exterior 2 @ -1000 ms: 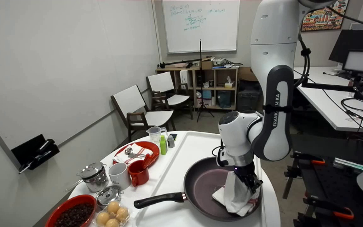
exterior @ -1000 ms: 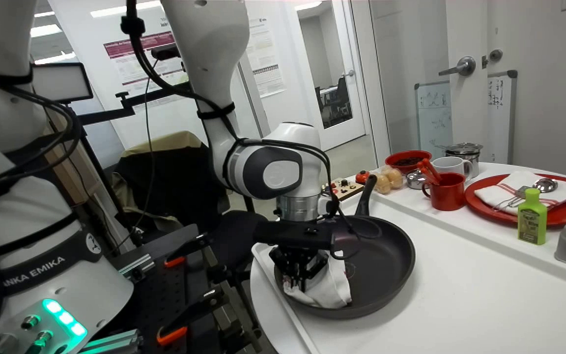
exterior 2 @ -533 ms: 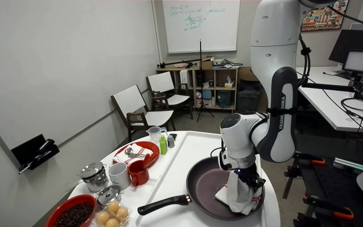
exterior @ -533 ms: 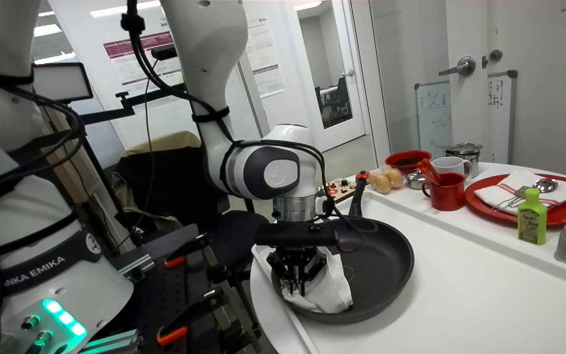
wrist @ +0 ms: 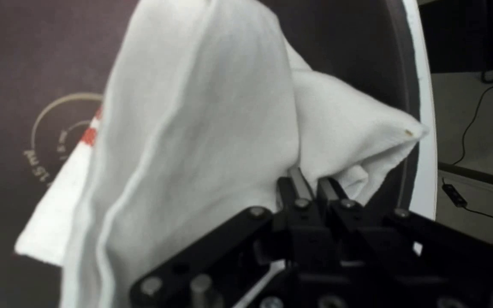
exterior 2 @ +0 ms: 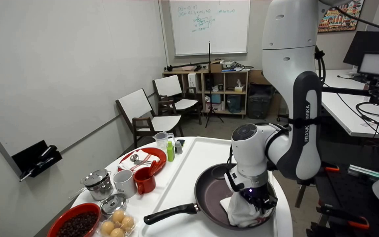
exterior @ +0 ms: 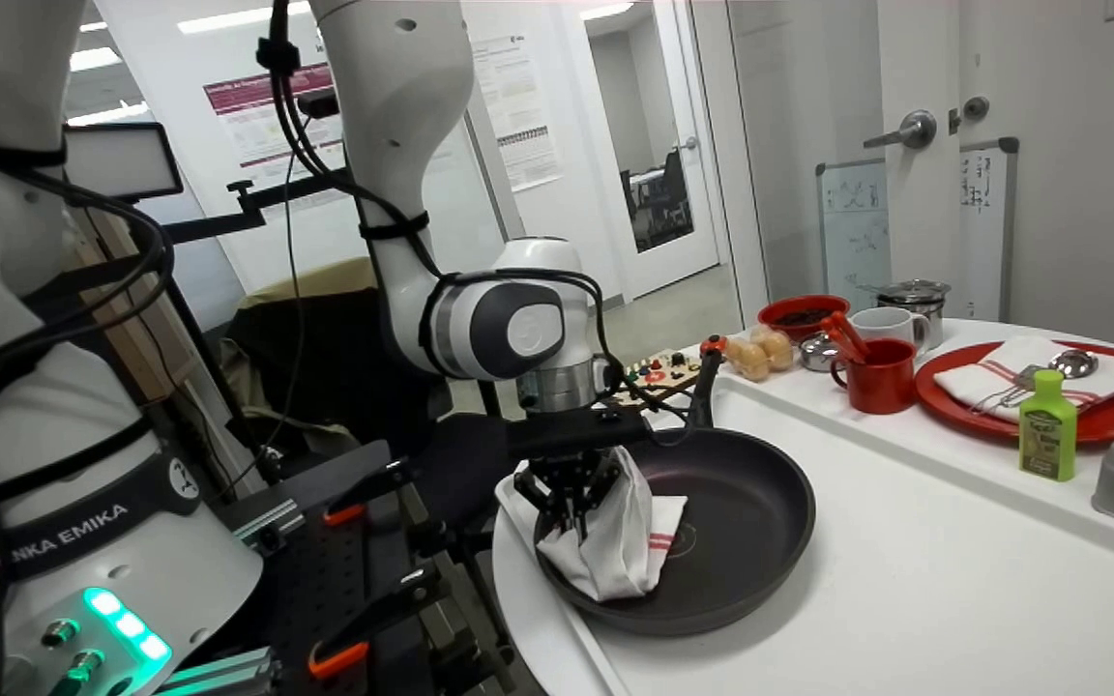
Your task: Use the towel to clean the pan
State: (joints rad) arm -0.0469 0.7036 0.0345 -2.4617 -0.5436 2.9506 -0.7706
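Towel (wrist: 212, 107), white w/ red stripes, is sitting bunched in the black pan (exterior: 750, 522); jaws are pinching it near the rim facing the robot base (exterior: 131, 551). Most cloth is stretching from jaws toward the pan's ctr., bare pan beyond, so next wipe is prob. calling for a sweep that way.

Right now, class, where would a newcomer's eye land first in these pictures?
In both exterior views, the white robot arm reaches down over a dark frying pan. There, the black hand grips a red-striped white towel. Toward the right of an exterior view, a bright red plate stands out.
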